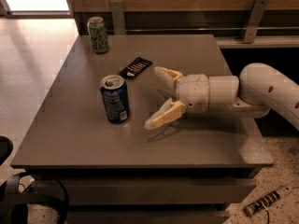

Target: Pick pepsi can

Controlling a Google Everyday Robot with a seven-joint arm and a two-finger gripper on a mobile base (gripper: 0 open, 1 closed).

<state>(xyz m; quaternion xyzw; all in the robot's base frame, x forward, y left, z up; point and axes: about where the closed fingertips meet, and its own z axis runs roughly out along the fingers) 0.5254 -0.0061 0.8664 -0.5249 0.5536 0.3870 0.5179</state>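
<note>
The pepsi can (115,99), dark blue with a silver top and white label text, stands upright on the grey table (84,139), left of centre. My gripper (154,97) comes in from the right on a white arm, just above the table. Its two tan fingers are spread wide and point left at the can. The fingertips are a short gap to the right of the can and do not touch it. Nothing is between the fingers.
A pale green patterned can (98,34) stands at the table's far left corner. A flat black packet (135,67) lies behind the pepsi can, near the upper finger. A wooden wall with metal brackets (254,20) runs behind the table.
</note>
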